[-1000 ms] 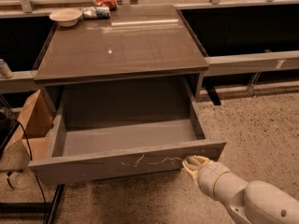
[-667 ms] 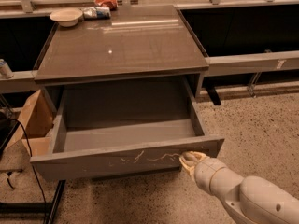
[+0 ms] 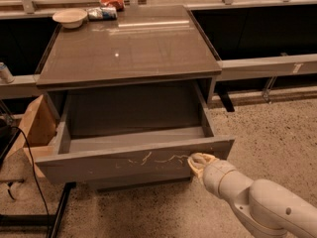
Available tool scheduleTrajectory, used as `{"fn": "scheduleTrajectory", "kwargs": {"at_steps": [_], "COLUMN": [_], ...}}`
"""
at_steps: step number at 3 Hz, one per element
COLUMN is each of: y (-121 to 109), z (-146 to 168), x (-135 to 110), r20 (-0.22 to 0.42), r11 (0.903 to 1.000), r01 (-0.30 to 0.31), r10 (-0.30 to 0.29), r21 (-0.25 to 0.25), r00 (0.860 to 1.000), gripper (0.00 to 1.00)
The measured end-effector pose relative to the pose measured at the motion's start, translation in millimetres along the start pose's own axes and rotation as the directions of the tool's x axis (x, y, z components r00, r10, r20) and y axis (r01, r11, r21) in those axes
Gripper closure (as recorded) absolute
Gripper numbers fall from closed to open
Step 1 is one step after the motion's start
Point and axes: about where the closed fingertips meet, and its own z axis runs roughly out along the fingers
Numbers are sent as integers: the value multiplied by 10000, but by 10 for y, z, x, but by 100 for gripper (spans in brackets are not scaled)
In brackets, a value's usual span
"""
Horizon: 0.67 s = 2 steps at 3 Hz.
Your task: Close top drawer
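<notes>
The top drawer of a grey cabinet stands pulled out, wide, shallow and empty inside. Its flat front panel bears pale whitish scratch marks near the middle. My gripper comes in from the lower right on a white arm and rests against the right part of the drawer front, just right of the scratches.
The cabinet top carries a white bowl, a can and a red packet at its far edge. A cardboard box and a black cable lie left of the drawer. Speckled floor spreads to the right.
The drawer front has moved inward towards the cabinet, with my gripper following against its right part. The opening shows less of the drawer's depth than before.
</notes>
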Motion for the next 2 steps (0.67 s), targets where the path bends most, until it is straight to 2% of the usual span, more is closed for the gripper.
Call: {"fn": "scheduleTrajectory", "kwargs": {"at_steps": [1,2], "y": [-171,-171], "z": [175,177], "x": [-64,-65], "r20": [103,107], "r11": [9992,9992], "r01": [250,254], "r10": [-253,-257], "r21": [306,304], "r00": [9996,9996], "gripper": [100,100]}}
